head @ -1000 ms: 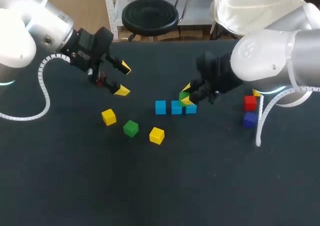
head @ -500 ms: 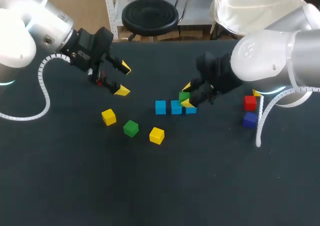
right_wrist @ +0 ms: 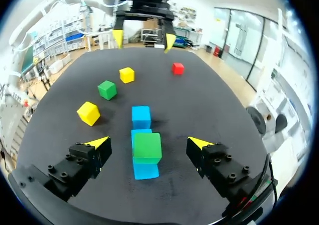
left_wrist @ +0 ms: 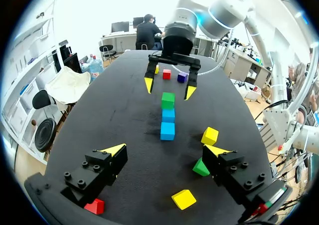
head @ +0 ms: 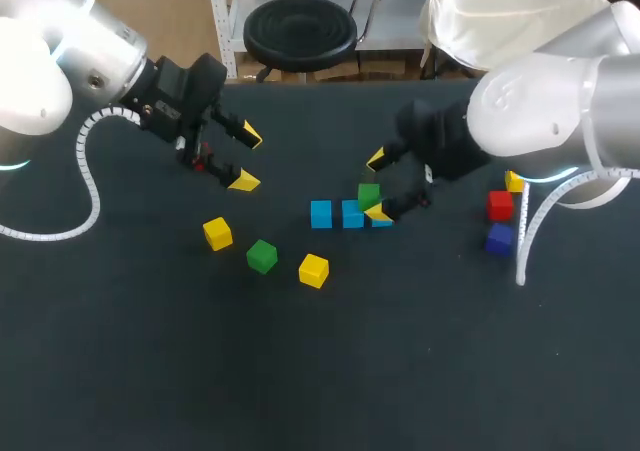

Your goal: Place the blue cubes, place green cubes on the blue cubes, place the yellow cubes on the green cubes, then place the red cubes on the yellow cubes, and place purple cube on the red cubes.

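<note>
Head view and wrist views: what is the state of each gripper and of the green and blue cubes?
blue cubes: in a row on the table.
stacked green cube: resting on the blue cubes, not gripped.
loose green cube: on the table, unstacked.
right gripper: open, around the stacked green cube, not touching.
left gripper: open, empty.

Wide bare table (head: 330,371) on near side: room for either arm. Open lane btwn L gripper (head: 247,158) and blue row (head: 352,214); one blue cube uncovered, reachable from above. Row's end nearest R arm (head: 540,111) blocked: R gripper (head: 377,185) straddling stacked green cube (head: 369,195), fingers spread, gap each side. Loose yellow cube (head: 218,233), loose green cube (head: 261,256), 2nd yellow cube (head: 313,270) well apart, finger room around each. Just beside cable (head: 521,256) of R arm: red cube (head: 500,205) and purple cube (head: 499,238), tight approach. 2nd red cube (left_wrist: 94,205) under L gripper.
</note>
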